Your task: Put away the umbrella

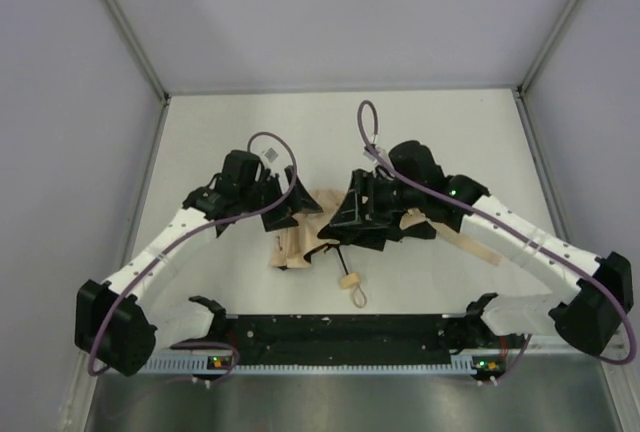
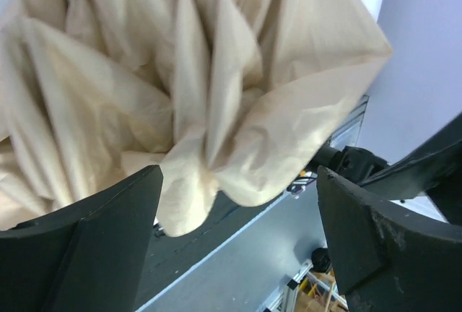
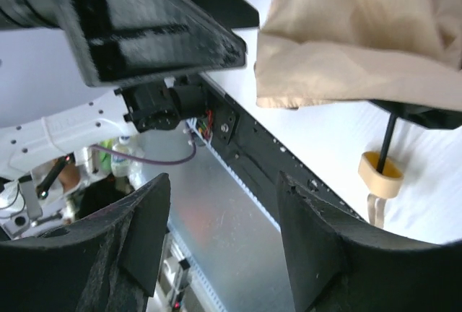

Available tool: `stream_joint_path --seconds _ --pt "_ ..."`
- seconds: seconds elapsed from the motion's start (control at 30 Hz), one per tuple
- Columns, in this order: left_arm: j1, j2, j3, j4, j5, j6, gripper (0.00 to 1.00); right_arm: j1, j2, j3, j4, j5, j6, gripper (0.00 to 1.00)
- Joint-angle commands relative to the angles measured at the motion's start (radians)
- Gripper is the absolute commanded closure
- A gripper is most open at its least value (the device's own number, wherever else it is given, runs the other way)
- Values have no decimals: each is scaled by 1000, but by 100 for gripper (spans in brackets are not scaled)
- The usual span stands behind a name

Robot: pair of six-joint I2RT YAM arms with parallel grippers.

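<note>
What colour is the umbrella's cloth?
Beige, like pale sand. The umbrella shows best in the left wrist view.

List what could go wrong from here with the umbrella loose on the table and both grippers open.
1. The canopy is bunched and unfurled. The left gripper is open with one fold hanging between its fingers, so closing may pinch only fabric.
2. The right gripper is open on nothing. The thin shaft and handle lie off to its side, so it could easily miss them.
3. The strap loop lies near the front rail and might snag there.
</note>
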Motion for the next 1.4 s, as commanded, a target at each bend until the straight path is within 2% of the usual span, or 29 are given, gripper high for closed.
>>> stream_joint_path --seconds 0.0,0.07,0.13,0.17,0.27,0.3,0.33,0.37,0.7,0.93,1.0,1.23,1.37 --pt "-43 79 95 -21 11 54 7 -70 -14 200 -238 68 -181 38" --pt "-61 126 107 -49 -1 78 13 -78 45 284 -282 118 -236 32" --pt "-69 162 100 -63 -8 109 27 -78 130 368 -339 195 -269 19" --pt "-66 174 96 -85 -24 127 39 -78 171 393 -344 210 -263 16" --pt "-57 176 87 -138 -73 187 62 -49 283 464 -348 250 -256 14" --pt "-54 171 90 -159 -102 204 73 -26 311 481 -353 281 -253 14" --pt "-50 164 96 -191 -150 213 93 -8 340 491 -358 293 -252 14" --pt "-47 156 96 -210 -182 221 100 2 360 498 -364 312 -244 14" --pt "-24 162 30 -190 -235 217 100 86 538 507 -399 456 -187 14" --pt "-6 168 1 -170 -262 195 100 126 615 508 -428 577 -128 4" --pt "-1 179 -14 -150 -259 183 100 141 658 527 -428 592 -144 1" --pt "11 206 -71 -129 -284 125 100 199 768 556 -408 697 -201 1" --pt "28 211 -86 -138 -311 100 100 230 837 501 -361 706 -206 1"
